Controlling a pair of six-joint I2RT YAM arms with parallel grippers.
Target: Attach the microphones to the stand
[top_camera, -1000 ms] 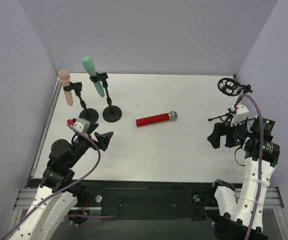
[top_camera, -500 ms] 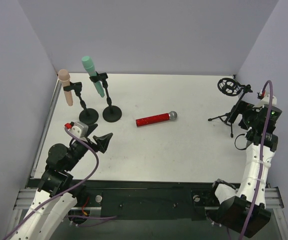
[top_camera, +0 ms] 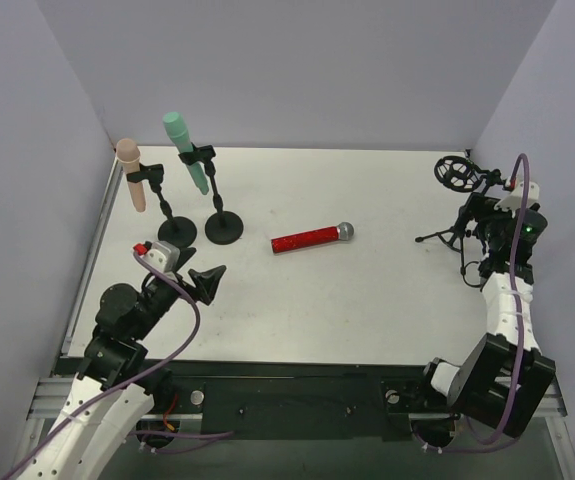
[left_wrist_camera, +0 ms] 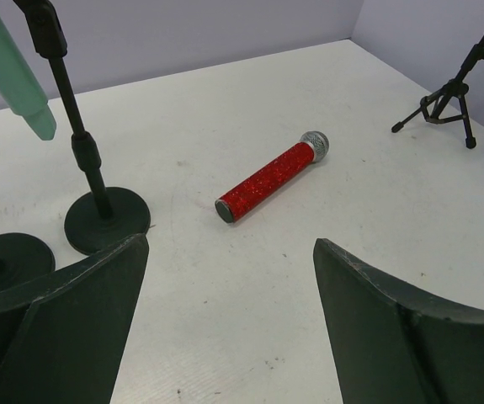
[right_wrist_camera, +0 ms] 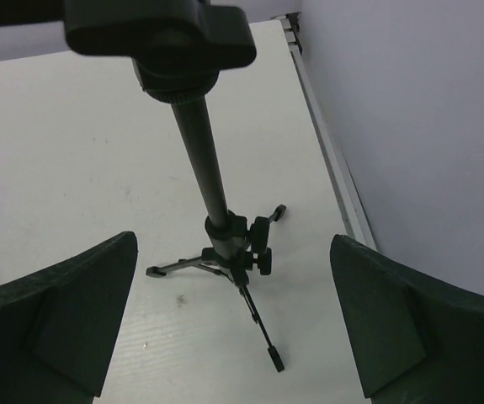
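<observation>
The glittery red microphone (top_camera: 312,238) with a silver mesh head lies on the white table; it also shows in the left wrist view (left_wrist_camera: 271,181). The pale pink microphone (top_camera: 131,172) and the mint green microphone (top_camera: 187,152) sit clipped in two round-based stands at the back left. A black tripod stand (top_camera: 457,236) with an empty ring holder (top_camera: 453,172) stands at the far right. My left gripper (top_camera: 207,280) is open and empty, near-left of the red microphone. My right gripper (top_camera: 475,228) is open, its jaws either side of the tripod's pole (right_wrist_camera: 206,168) without touching.
The two round stand bases (top_camera: 225,228) sit close together at the back left, one just ahead of my left gripper (left_wrist_camera: 107,220). The right wall and the table's metal edge rail (right_wrist_camera: 326,135) run close beside the tripod.
My right arm has swung from the near right up to the tripod stand, and its open gripper now sits around the pole. The left arm has barely moved.
</observation>
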